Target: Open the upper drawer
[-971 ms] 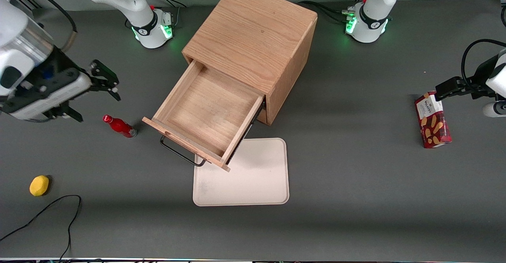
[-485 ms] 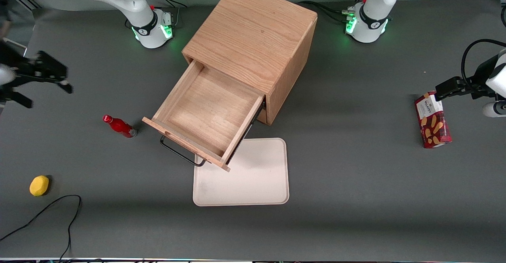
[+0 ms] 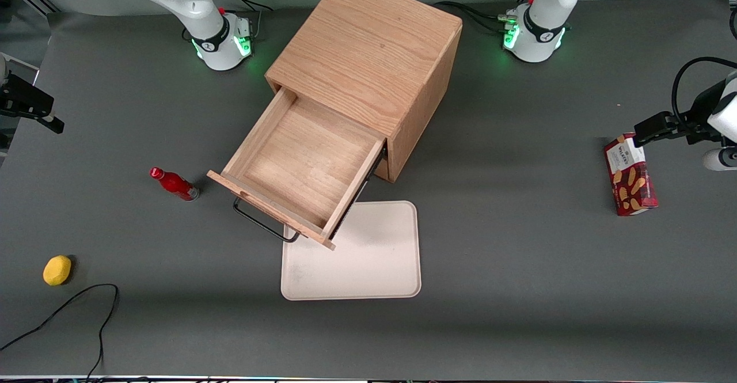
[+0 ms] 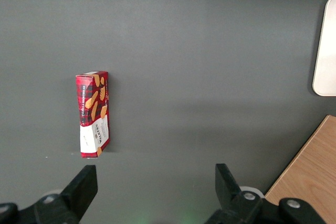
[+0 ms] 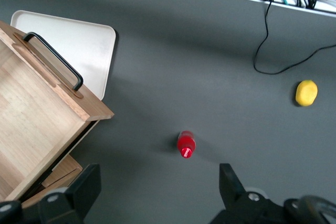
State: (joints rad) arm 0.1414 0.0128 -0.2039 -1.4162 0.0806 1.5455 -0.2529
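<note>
The upper drawer (image 3: 299, 164) stands pulled well out of the oak cabinet (image 3: 368, 55), its wooden inside bare. Its black bar handle (image 3: 265, 224) faces the front camera and hangs over the white tray. My gripper (image 3: 31, 109) is high up at the working arm's end of the table, well apart from the drawer. In the right wrist view the gripper (image 5: 159, 187) is open with the red bottle on the grey table below showing between its fingers (image 5: 86, 187), and the drawer (image 5: 31, 119) with its handle (image 5: 55, 64) lies off to one side.
A red bottle (image 3: 173, 183) stands on the table beside the drawer front, toward the working arm. A yellow lemon (image 3: 57, 270) and a black cable (image 3: 69, 308) lie nearer the front camera. The white tray (image 3: 374, 256) lies in front of the cabinet. A red biscuit box (image 3: 630, 175) lies toward the parked arm's end.
My gripper has drawn back from near the red bottle toward the working arm's edge of the table, staying open. The drawer has not moved.
</note>
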